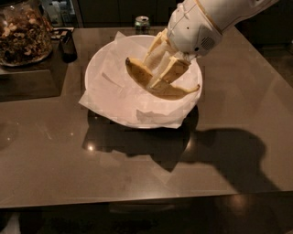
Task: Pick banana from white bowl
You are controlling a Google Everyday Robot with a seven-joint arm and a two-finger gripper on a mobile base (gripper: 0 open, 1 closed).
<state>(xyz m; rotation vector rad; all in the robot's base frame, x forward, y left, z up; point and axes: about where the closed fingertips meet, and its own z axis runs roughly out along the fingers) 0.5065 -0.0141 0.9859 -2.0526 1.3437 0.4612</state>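
End effector pinching banana above white bowl; banana's middle hidden behind fingers; arm cropped.

No legible text, label, brand or number noted on any item. Gripper is above the white bowl, clamped on the banana.

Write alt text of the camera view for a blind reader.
The gripper, reaching in from the upper right, is closed on a banana above a paper-lined white bowl on a dark table. A glass jar of nuts stands upper left.
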